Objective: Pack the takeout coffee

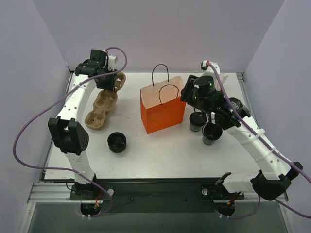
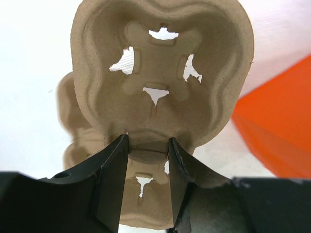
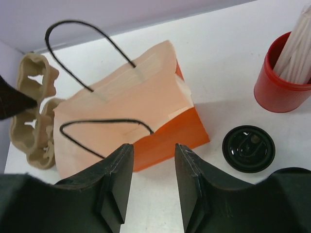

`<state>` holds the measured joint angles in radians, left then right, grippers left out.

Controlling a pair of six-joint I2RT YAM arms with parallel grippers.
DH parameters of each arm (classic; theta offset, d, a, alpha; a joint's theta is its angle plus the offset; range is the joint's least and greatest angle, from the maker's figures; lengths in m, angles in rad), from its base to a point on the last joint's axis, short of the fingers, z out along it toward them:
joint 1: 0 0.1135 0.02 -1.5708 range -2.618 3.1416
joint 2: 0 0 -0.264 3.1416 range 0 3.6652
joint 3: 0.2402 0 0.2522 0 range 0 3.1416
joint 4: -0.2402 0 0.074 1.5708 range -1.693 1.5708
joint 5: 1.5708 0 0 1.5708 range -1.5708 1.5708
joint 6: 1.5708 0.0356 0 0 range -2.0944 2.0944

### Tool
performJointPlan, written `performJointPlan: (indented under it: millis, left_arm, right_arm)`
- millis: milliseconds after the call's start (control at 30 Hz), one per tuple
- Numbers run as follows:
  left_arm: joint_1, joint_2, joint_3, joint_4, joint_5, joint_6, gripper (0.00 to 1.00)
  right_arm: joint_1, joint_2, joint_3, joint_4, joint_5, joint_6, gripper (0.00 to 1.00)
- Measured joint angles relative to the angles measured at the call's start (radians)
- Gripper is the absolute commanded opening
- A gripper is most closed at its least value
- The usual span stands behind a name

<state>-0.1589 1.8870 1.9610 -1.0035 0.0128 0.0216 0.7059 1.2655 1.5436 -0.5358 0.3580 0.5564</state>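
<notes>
Currently: left gripper has its jaws clamped across the narrow middle of the pulp cup carrier, at the back left of the desk. The whole carrier is raised and tilted, another one resting on the desk. Right gripper: jaws apart, nothing between them, hanging over the right end of the orange bag. Takeout coffee stands upright on the desk just right of the bag, unpacked. A second dark cup is close beside it; cannot tell if they touch.

Risks, as I judge them:
- Descent onto the coffee may clip the neighbour cup or tip either one; little room between them.
- Right arm working beside the bag could snag its handles or shove the light bag over.
- Carrier is held by thin pulp at its middle; it may flex, tear or slip once loaded.
- Red cup of straws sits near the arm's path.
</notes>
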Motion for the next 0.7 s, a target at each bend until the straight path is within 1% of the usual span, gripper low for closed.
performJointPlan:
  millis: [133,167,300,467,567,700]
  left_arm:
    - [-0.119,-0.007,0.035,0.003,0.036,-0.042,0.29]
    - [-0.153,-0.012,0.038,0.006,0.051,-0.056,0.30]
    - [-0.227,-0.024,0.070,0.003,0.071,-0.100,0.29]
    - [-0.238,-0.055,0.116,0.000,0.041,-0.154,0.29]
    - [-0.237,-0.073,0.164,-0.024,-0.016,-0.193,0.27]
    - [-0.235,-0.108,0.183,-0.034,-0.054,-0.226,0.27]
  right_arm:
    - [-0.050,0.053,0.046,0.000,0.063,0.098,0.40]
    - [-0.078,0.055,0.046,-0.002,0.072,0.129,0.41]
    - [-0.186,0.076,0.062,-0.010,0.074,0.198,0.44]
    - [-0.273,0.136,0.072,-0.009,-0.015,0.241,0.45]
    - [-0.280,0.177,0.069,-0.007,-0.088,0.248,0.45]
    - [-0.279,0.194,0.042,-0.009,-0.156,0.256,0.44]
